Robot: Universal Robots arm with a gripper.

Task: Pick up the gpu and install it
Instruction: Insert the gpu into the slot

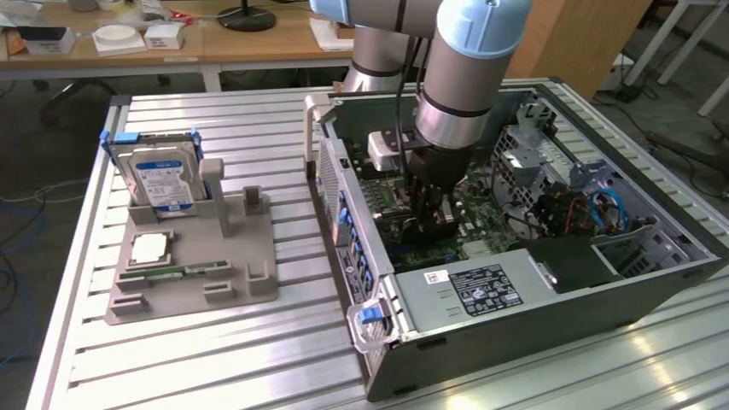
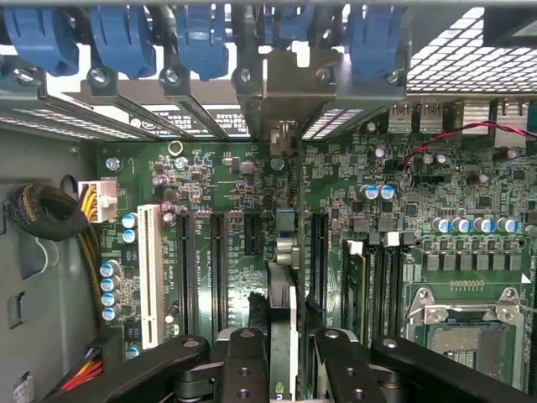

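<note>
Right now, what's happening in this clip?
A single robot arm has reached down into the open computer case. Its pincer is shut on the gpu, held edge-on over the motherboard slots, with the bracket end up by the case's rear slot openings. Whether the card is seated in a slot cannot be told. Outside the case, a grey holder carries a hard drive and a RAM stick.

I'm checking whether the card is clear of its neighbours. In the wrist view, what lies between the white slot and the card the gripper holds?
In the wrist view, black expansion slots on the green motherboard lie between the white slot and the gpu held edge-on by the gripper.
</note>
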